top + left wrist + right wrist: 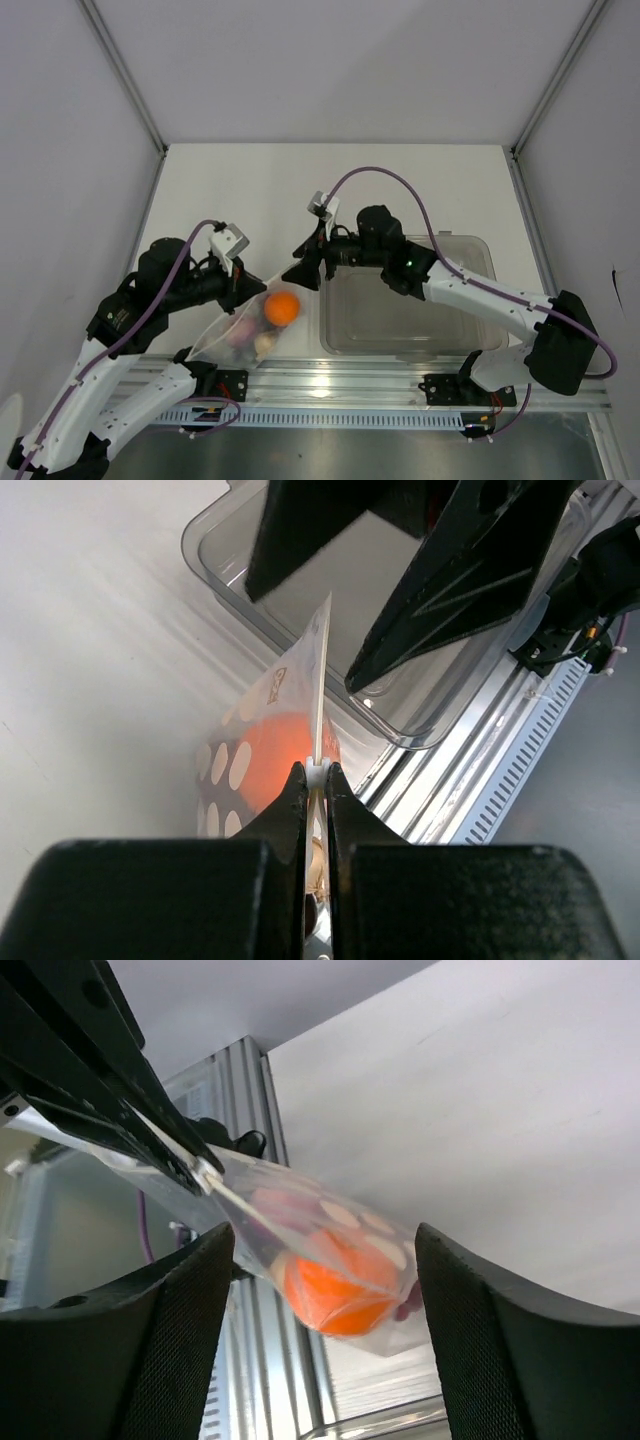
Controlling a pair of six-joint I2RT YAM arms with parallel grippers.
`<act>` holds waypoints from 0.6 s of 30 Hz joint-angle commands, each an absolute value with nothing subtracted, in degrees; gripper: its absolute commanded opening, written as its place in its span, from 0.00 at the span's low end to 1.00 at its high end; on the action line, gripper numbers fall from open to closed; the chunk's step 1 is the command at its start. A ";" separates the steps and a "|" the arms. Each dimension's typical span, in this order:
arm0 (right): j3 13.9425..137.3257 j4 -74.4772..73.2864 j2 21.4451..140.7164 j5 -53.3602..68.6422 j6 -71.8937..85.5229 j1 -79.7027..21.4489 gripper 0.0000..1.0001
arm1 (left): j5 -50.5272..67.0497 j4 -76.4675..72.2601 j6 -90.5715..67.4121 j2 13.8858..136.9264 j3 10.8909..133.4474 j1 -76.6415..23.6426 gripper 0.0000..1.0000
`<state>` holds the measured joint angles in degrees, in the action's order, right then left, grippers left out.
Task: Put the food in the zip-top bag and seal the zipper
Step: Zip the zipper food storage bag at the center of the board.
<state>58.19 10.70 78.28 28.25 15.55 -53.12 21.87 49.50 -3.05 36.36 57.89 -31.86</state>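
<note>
**A:** Where is the bag found, and what is it made of?

**B:** The bag [238, 330] is seen at the near left of the white table [330, 190]. It is placed just beside the tub [410, 315], close to the ribbed metal rail [400, 385]. It is made of thin, crinkly clear film printed with round white spots. The tub is made of rigid clear plastic and shaped as a rectangle with rounded corners.

**A:** What is held inside the bag?

**B:** A smooth orange ball [282, 308] is seen through the film. A purple piece [280, 1205] and a small beige lump [263, 345] are packed beside it. The other pieces cannot be told apart.

**A:** How is the bag gripped?

**B:** The zipper [321, 680], a narrow pale strip, is viewed edge-on. It is pinched by the left gripper [317, 777], whose flat black fingers are pressed together with only the strip between them.

**A:** And the right gripper?

**B:** The right gripper [303, 268] is held at the far end of the strip. Its wedge-shaped jaws, faced with finely textured pads, are spread wide. The bag's corner is seen between them, but whether it is touched cannot be told.
</note>
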 commanded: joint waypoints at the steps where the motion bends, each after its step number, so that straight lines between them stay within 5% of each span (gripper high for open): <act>1: 66.95 -7.34 79.01 31.55 0.92 -52.47 0.77 | 25.22 47.37 -3.16 35.86 59.85 -31.55 0.01; 9: 76.19 -18.28 82.26 36.89 -10.19 -51.68 0.84 | 27.07 46.94 -2.81 35.95 59.24 -31.47 0.01; 18: 81.21 -23.82 86.48 46.13 -11.69 -52.03 0.74 | 28.21 46.67 -2.55 37.09 59.59 -31.47 0.01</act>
